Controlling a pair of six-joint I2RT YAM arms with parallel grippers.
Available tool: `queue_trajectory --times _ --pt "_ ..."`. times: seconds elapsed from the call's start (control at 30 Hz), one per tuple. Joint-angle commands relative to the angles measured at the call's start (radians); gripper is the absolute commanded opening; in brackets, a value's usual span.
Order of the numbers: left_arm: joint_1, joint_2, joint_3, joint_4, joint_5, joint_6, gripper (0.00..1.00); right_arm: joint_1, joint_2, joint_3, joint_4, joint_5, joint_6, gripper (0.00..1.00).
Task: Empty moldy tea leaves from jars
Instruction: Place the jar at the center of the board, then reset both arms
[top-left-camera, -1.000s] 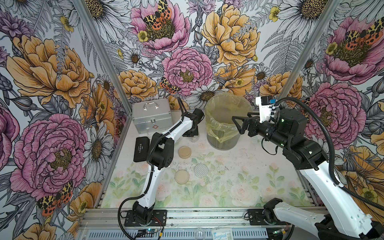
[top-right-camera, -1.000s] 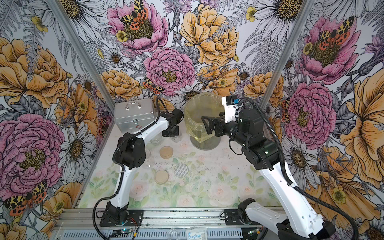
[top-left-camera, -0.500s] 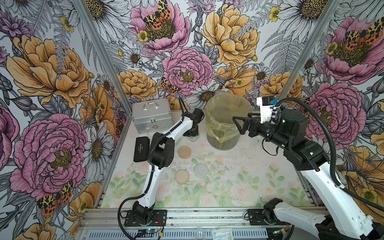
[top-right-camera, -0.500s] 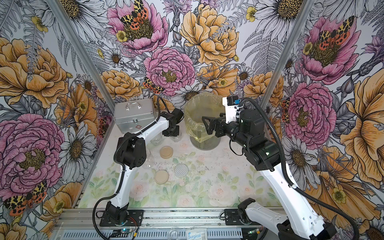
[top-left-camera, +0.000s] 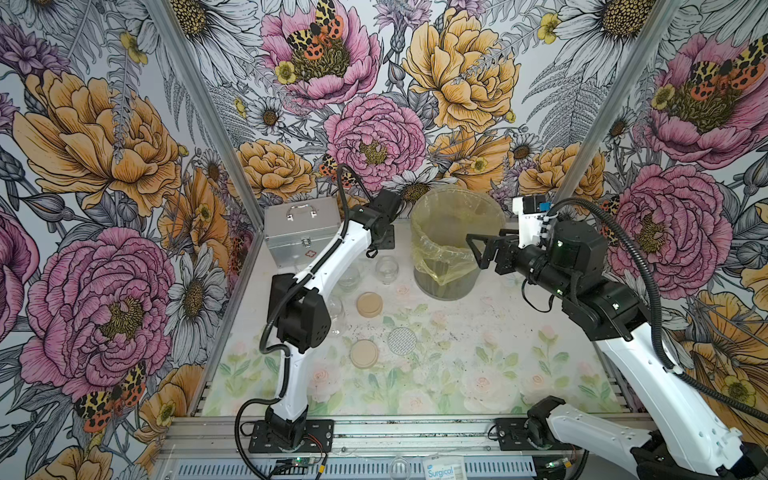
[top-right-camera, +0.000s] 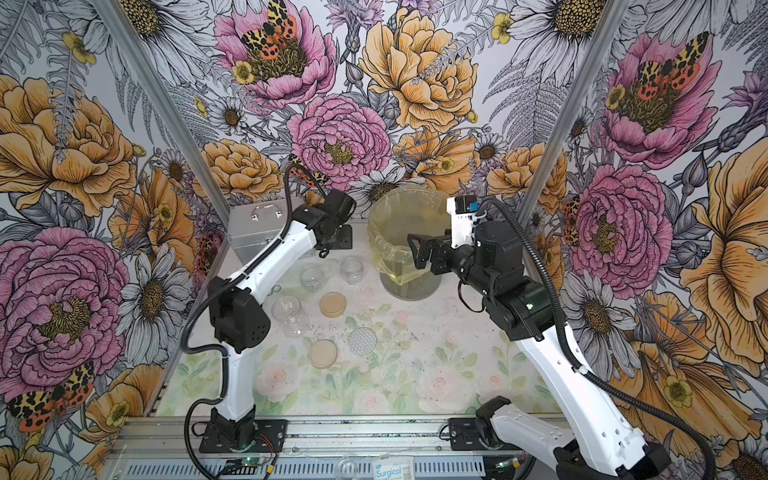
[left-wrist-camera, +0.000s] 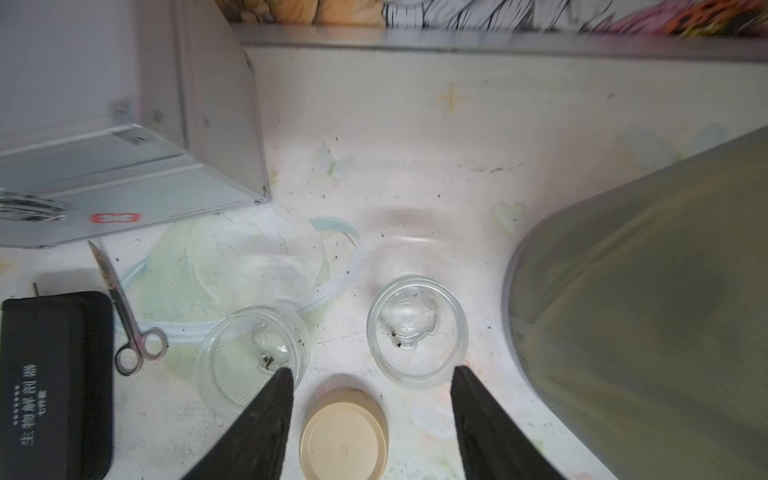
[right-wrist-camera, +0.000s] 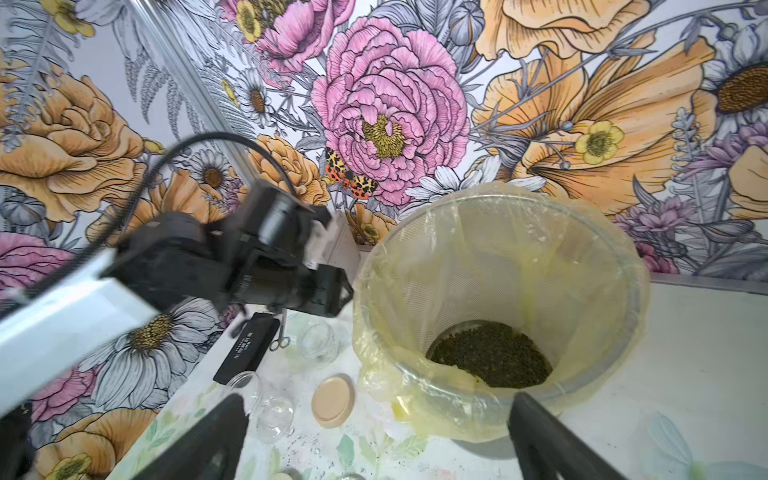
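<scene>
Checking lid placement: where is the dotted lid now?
In both top views the dotted lid lies flat near the centre, just right of the nearer tan lid, not touching it.

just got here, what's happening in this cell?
Emptying looks done. Three clear glass jars sit open, nearly empty, their round tan and silver lids lying nearby. The dark tea leaves lie in the translucent yellow-bagged bin. Left gripper hangs open over the jars, right gripper open by the bin; neither holds anything.

Three lidless glass jars (top-right-camera: 352, 269) sit beside the yellow-lined bin (top-right-camera: 384, 210), their lids (top-right-camera: 333, 304) lying nearby
</scene>
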Motion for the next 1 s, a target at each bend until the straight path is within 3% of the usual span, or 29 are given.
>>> queue_trajectory --times 0.0,0.23,0.37,0.57,0.73,0.87,0.97 --pt "-0.02 -0.173 -0.07 0.005 -0.058 0.026 0.67 -0.046 -0.022 -0.035 0.0 0.106 0.028 1.0" --pt "-0.039 -0.569 -0.444 0.08 -0.157 0.048 0.76 -0.142 -0.049 -0.113 0.004 0.173 0.008 1.0" --pt "-0.001 -0.845 -0.769 0.272 -0.111 0.056 0.83 -0.174 -0.065 -0.176 0.032 0.208 -0.014 1.0" --pt "0.206 -1.158 -1.173 0.402 -0.069 0.023 0.87 -0.228 -0.078 -0.324 0.102 0.309 -0.019 1.0" --pt "0.442 -1.391 -1.475 0.554 -0.043 -0.005 0.93 -0.334 -0.113 -0.498 0.208 0.28 0.04 1.0" --pt "0.567 -1.469 -1.625 0.664 -0.066 -0.011 0.98 -0.375 -0.115 -0.655 0.332 0.299 0.033 1.0" --pt "0.597 -1.471 -1.718 0.801 -0.13 0.021 0.99 -0.381 -0.1 -0.788 0.483 0.369 -0.014 1.0"
